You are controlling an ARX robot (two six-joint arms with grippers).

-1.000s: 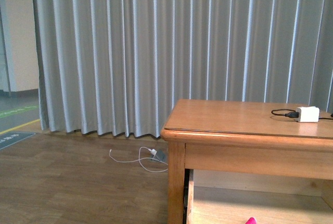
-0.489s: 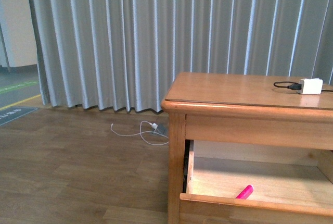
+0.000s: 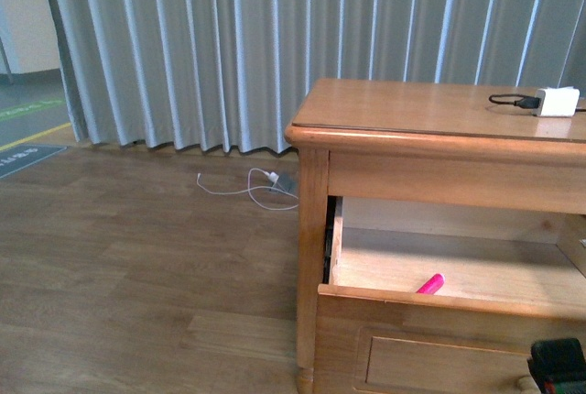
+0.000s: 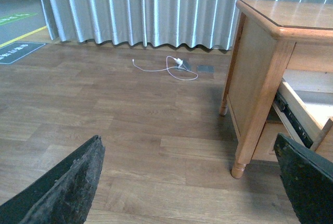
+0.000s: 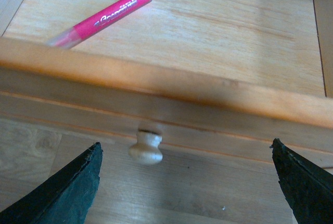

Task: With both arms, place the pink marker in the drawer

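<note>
Inside open drawer (image 3: 439, 306): pink marker (image 3: 429, 284), near front edge.

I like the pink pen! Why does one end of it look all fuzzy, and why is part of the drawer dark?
In the right wrist view the pink marker is sharp at its white tip and blurs toward the drawer front, too close to focus. In the front view the cabinet top shades the back of the drawer; its floor in front is lit by the soft light of the room.
</note>
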